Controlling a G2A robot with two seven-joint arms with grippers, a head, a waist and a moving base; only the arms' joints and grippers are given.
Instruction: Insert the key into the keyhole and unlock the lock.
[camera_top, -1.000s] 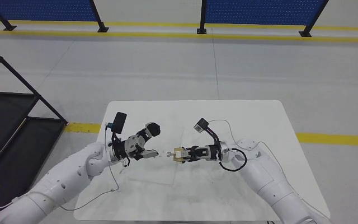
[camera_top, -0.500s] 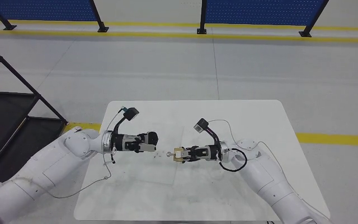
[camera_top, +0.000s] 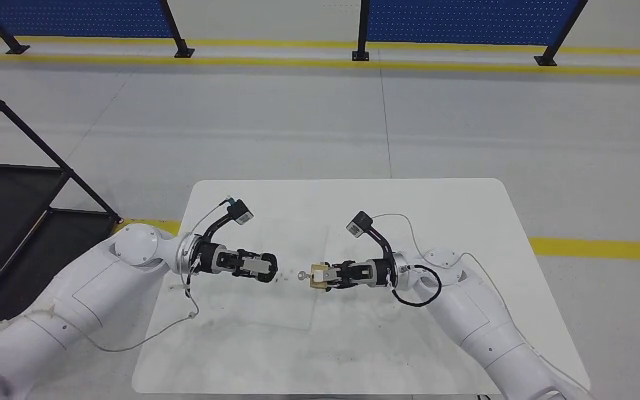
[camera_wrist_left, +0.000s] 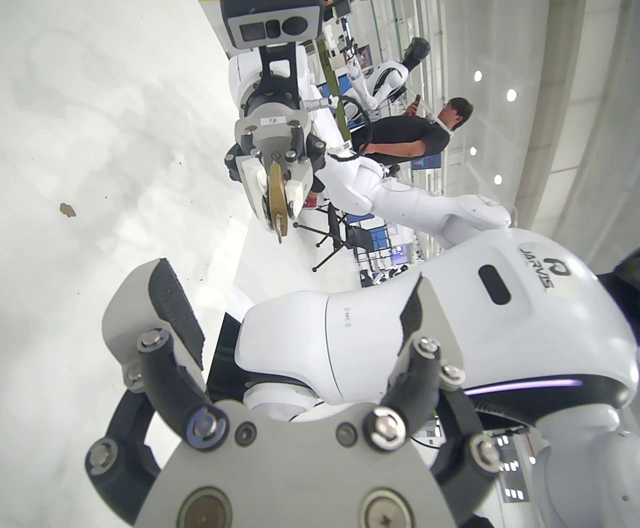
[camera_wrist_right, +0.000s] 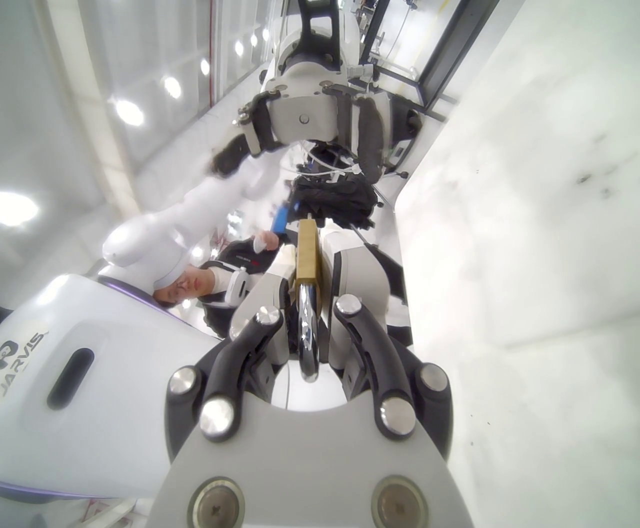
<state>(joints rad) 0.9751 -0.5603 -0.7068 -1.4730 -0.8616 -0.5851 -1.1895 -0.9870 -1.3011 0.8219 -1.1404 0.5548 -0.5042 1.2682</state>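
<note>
- The brass padlock is clamped in the right gripper, keyhole end presented outward.
- The key seems seated there, just ahead of the left gripper, which is spread wide, empty and lined up for turning.

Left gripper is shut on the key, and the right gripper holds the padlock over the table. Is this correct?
Not quite. The left gripper is open and holds nothing: the left wrist view shows its fingers spread wide. The key sticks out of the padlock. The right gripper does hold the padlock over the table.
</note>
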